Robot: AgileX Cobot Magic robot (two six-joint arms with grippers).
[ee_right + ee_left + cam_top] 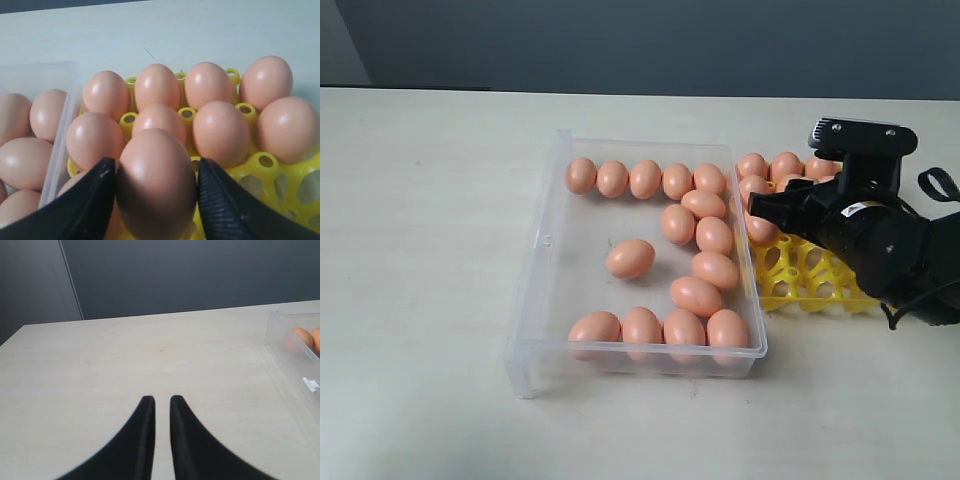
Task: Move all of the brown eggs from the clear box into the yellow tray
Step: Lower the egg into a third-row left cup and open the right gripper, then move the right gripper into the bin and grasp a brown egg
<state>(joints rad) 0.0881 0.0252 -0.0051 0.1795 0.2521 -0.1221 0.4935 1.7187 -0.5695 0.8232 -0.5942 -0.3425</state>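
**A:** 15 brown eggs [631,258] lie in the clear box [545,240]. The yellow tray [800,285], at 3 o'clock from it, seats 9. What could go wrong?

**B:** The right gripper [156,165] has its held egg [157,190] low over the tray's 9 o'clock edge, close to seated ones. Released off-centre, it might knock a neighbour or perch on a post and roll.

**A:** And the grip?

**B:** Jaws wide, both fingers [95,200] against that egg's sides. The left gripper [162,405] hangs over bare table [100,355], nearly closed and empty.
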